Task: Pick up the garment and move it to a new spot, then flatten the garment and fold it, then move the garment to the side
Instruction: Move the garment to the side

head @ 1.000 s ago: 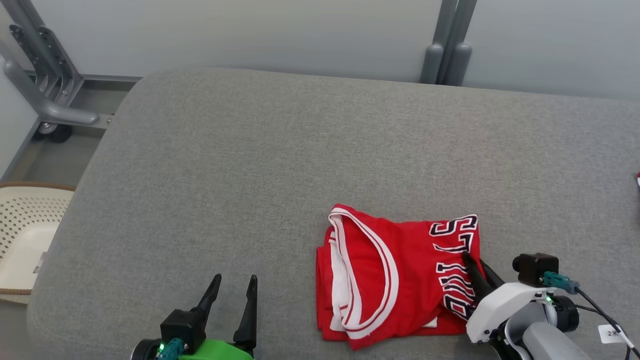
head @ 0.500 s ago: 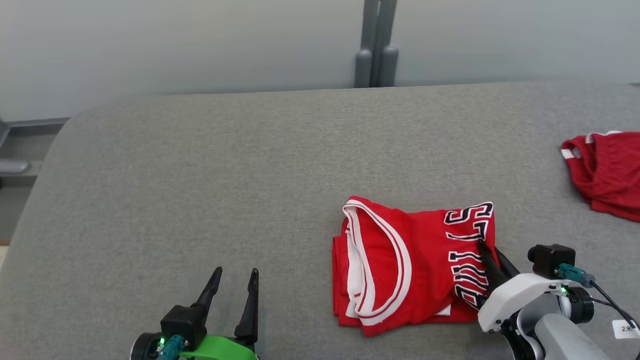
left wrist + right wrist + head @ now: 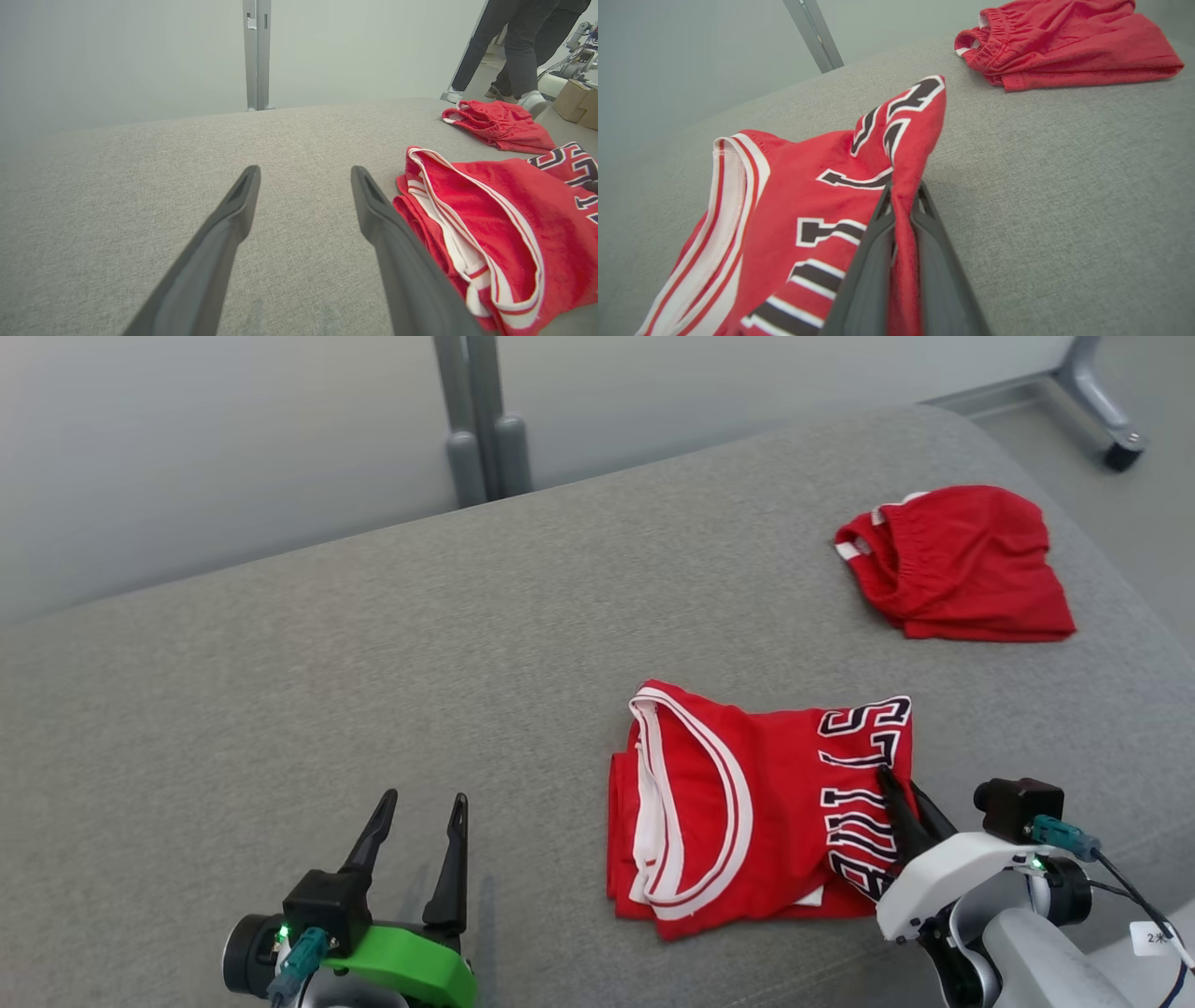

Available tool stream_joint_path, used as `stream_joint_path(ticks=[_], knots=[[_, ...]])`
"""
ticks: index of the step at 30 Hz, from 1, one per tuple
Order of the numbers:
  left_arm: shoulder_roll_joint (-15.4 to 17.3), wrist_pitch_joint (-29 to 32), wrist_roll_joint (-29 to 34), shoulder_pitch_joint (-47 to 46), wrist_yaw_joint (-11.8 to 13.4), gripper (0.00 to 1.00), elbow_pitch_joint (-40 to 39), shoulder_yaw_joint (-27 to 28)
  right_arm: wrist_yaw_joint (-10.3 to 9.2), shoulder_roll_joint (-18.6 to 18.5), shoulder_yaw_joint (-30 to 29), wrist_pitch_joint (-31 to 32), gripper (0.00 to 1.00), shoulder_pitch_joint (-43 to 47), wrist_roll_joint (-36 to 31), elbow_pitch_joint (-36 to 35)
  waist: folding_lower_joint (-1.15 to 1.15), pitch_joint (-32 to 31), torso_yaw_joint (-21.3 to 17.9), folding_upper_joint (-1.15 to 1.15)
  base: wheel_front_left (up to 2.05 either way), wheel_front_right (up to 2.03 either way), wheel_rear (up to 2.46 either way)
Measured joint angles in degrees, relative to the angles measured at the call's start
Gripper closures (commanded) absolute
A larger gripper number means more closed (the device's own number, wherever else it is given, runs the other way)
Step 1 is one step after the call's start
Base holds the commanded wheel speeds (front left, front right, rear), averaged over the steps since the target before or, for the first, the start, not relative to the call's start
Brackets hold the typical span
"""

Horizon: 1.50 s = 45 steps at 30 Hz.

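The garment (image 3: 747, 812) is a folded red jersey with white trim and black-and-white lettering, lying on the grey padded table (image 3: 373, 663). My right gripper (image 3: 898, 784) is shut on its right edge; in the right wrist view the red cloth (image 3: 808, 196) is pinched between the two fingers of that gripper (image 3: 901, 191) and lifted a little there. My left gripper (image 3: 422, 798) stands open to the left of the garment, over bare table. The left wrist view has the left gripper (image 3: 304, 170) wide open with nothing in it and the garment (image 3: 495, 219) just right of it.
A second red piece, shorts (image 3: 952, 565), lies near the table's far right corner. A grey post (image 3: 481, 420) stands behind the table. A person's legs (image 3: 518, 46) and cardboard boxes (image 3: 577, 95) are on the floor beyond the right end.
The head camera has swung to the right, so the red shorts and the table's right end have come into view. Both grippers keep their states and their places beside the garment.
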Motion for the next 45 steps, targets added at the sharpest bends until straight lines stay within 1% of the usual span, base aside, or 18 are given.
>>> stream_joint_path(ticks=[7,13,16,22,28,32,34,36,40,45], knots=[[0.0,0.0,1.8,-1.1,-0.6,0.0,-0.2,1.5,0.0,1.1,1.1,0.0,1.0,-0.2,0.3,-0.9,0.0,1.2,-7.9,0.0,0.0,0.0,0.0],[-0.1,0.0,2.7,-2.7,-1.6,0.0,0.2,1.3,0.0,2.0,0.9,0.0,1.0,-0.3,0.5,-2.2,0.0,2.6,-13.6,0.0,0.0,0.0,0.0],[-0.1,0.0,2.7,-4.3,-2.1,0.0,0.6,0.9,-0.01,2.1,0.1,0.0,1.0,-0.2,0.5,-3.1,0.0,3.9,-15.3,0.0,0.0,0.0,0.0],[-0.1,0.0,3.9,-6.6,-2.7,0.0,0.2,0.6,-0.01,3.1,-0.3,0.0,1.0,-0.1,-0.4,-4.2,0.0,7.3,-17.0,0.0,0.0,0.0,0.0],[-0.1,0.0,5.3,-7.1,-3.1,0.0,-1.3,0.8,-0.02,3.5,2.2,0.0,1.0,-3.2,-3.0,-5.0,0.0,10.0,-17.1,0.0,0.0,0.0,0.0],[-0.1,0.0,5.9,-7.5,-3.1,0.0,-1.4,0.8,-0.02,3.3,2.5,0.0,1.0,-6.5,-4.0,-5.7,0.0,11.7,-16.5,0.0,0.0,0.0,0.0],[-0.1,0.0,6.5,-8.2,-3.2,0.0,-1.5,0.7,-0.02,2.6,2.4,0.0,1.0,-9.6,-4.7,-6.1,0.0,12.8,-15.8,0.0,0.0,0.0,0.0],[-0.1,0.0,7.0,-9.0,-3.4,0.0,-1.6,0.4,-0.01,1.4,2.6,0.0,1.0,-12.8,-5.6,-6.2,0.0,13.8,-14.8,0.0,0.0,0.0,0.0],[-0.1,0.0,8.6,-10.9,-3.6,0.0,-3.0,-0.6,-0.01,-2.4,2.5,0.0,1.0,-19.0,-7.5,-5.7,0.0,15.8,-12.0,0.0,0.0,0.0,0.0],[-0.1,0.0,9.6,-11.2,-3.7,0.0,-4.9,-2.6,-0.01,-6.8,-1.0,0.0,1.0,-25.7,-8.9,-2.3,0.0,17.9,-8.1,0.0,0.0,0.0,0.0]])
